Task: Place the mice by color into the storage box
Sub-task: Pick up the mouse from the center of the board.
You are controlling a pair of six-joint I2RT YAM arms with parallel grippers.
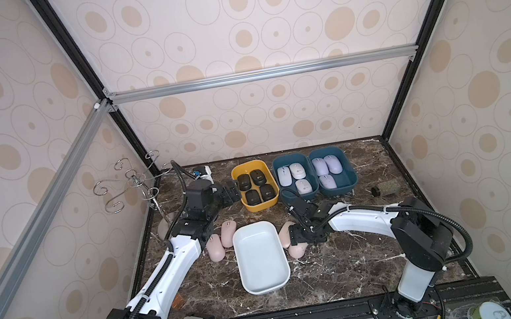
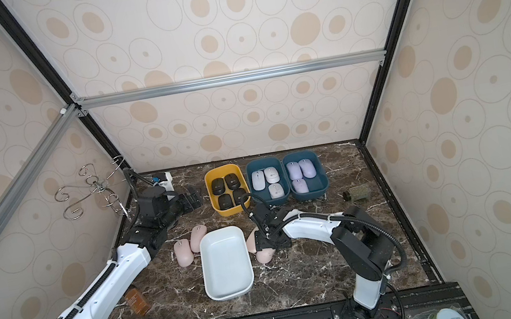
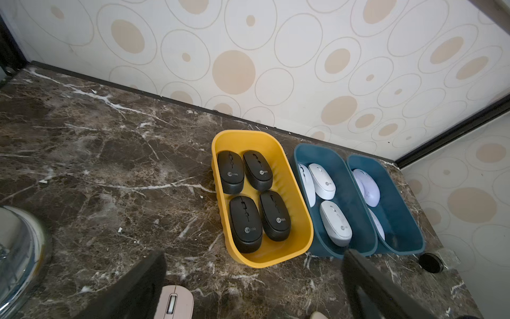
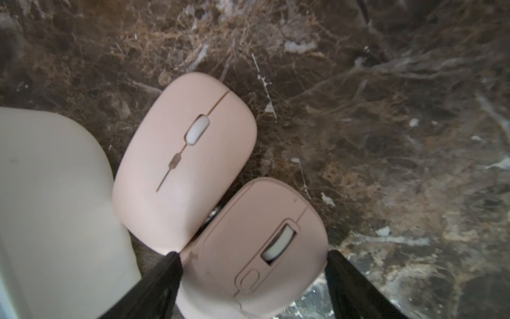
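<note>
One pink mouse [image 4: 254,248] lies flat on the bench [image 1: 349,256], between the fingers [image 4: 165,276] of the right claw [image 4: 252,255]. We see that claw spread wide, one finger at each flank of the mouse. We cannot tell whether either finger presses on it. A second pink mouse [image 4: 185,163] touches the first at one end, and both lie just beside the white tray [image 1: 261,260], on the right arm's side of it. On the tray's other side two more pink mice [image 1: 215,248] lie side by side near its far corner.

Further back, near the rear wall, three boxes stand close together in a row. The yellow box [image 1: 261,204] holds four black mice [image 3: 245,223], set in two pairs. The blue box [image 3: 356,187] next to it holds three white mice [image 1: 297,171], and the second blue box [image 1: 350,169] holds three lavender mice [image 1: 332,164].

The left claw [image 3: 254,253] hovers beside the yellow box, on the side away from the blue ones. Its jaws stand wide and it holds nothing.

In both top views we see a wire rack [image 1: 133,183] with curled hooks at the bench's far left corner. A small dark roll [image 1: 386,190] lies on the bench to the right of the blue boxes.
</note>
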